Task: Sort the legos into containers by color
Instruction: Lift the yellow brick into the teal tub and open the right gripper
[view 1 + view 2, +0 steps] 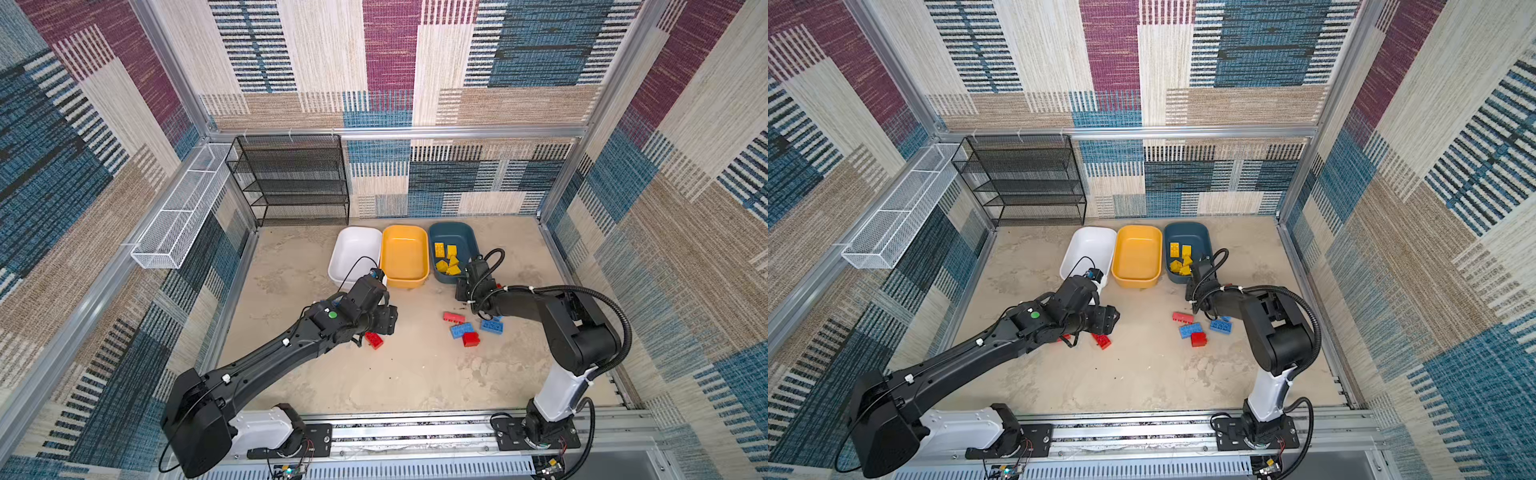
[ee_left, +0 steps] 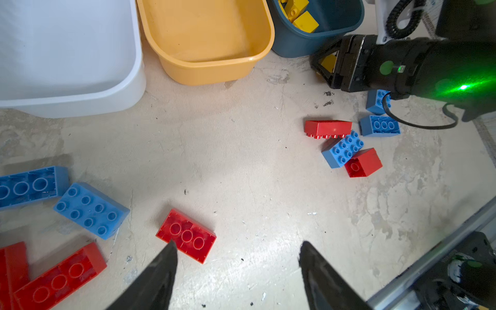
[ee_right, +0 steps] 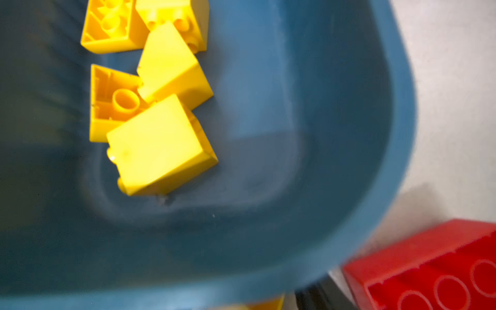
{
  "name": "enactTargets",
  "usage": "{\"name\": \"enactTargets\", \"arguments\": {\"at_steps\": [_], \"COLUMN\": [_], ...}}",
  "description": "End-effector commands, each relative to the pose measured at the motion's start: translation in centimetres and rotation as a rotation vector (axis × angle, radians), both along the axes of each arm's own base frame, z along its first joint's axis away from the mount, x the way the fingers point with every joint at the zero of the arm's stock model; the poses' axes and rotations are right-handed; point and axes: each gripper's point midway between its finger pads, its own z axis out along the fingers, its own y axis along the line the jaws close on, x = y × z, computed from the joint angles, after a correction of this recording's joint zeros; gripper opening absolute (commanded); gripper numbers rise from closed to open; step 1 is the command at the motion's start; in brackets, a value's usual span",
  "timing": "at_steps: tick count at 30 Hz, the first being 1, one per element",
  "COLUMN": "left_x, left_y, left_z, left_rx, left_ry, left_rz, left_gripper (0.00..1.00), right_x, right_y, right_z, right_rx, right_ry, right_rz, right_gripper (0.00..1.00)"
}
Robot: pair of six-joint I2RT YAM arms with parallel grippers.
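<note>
Sandy beige surface (image 1: 407, 374). Three shallow rounded plastic tubs are ranged along its far edge. The yellow-orange tub (image 1: 404, 255) is placed in the middle. Just beside it on the left a white tub (image 1: 353, 251) is set; just beside it on the right, a dark teal-blue tub (image 1: 455, 241). A heap of yellow studded bricks (image 1: 448, 262) is seen inside the teal-blue tub.

In front of the yellow-orange tub, toward its white-tub corner, the left gripper (image 2: 237, 244) is held low over the surface. Its fingers (image 2: 163, 263) are spread apart and nothing is clamped. One tip is seen at the corner of a red brick lying underside up (image 2: 186, 236); contact cannot be told. Farther toward the white-tub side of the yellow-orange tub, two blue bricks (image 2: 91, 210) and more red bricks (image 2: 59, 276) are scattered, noted in the left wrist view.

In front of the yellow-orange tub toward its other corner, a loose cluster of red and blue bricks (image 1: 462, 330) is spread on the surface.

The right gripper (image 2: 320, 65) is held low just off that same corner, by the teal-blue tub's near wall. A single yellow brick (image 2: 328, 62) is seen between its fingers; whether they are clamped on it cannot be told.
</note>
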Motion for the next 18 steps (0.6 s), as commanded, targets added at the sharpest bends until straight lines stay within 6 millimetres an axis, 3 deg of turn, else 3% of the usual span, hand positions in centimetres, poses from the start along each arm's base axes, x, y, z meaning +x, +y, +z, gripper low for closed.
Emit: {"name": "enactTargets", "arguments": {"at_steps": [1, 5, 10, 18], "left_x": [-0.1, 0.3, 0.3, -0.2], "left_y": [-0.4, -0.5, -0.4, 1.3], "left_z": [0.3, 0.5, 1.0, 0.9], "left_rx": [0.002, 0.01, 0.01, -0.003], "left_ry": [0.022, 0.02, 0.009, -0.061], "left_rz": [-0.016, -0.009, -0.003, 0.022], "left_gripper": [0.73, 0.73, 0.73, 0.73], "right_x": [-1.0, -1.8, -2.7, -3.8], "right_y": [-0.1, 0.1, -0.1, 1.2], "right_z": [0.1, 0.9, 2.7, 8.6], "right_rx": [0.016, 0.033, 0.041, 0.134], "right_ry": [0.008, -0.002, -0.025, -0.074], "right_rz": [-0.008, 0.013, 0.023, 0.085], "right_gripper": [0.51, 0.44, 0.44, 0.42]}}
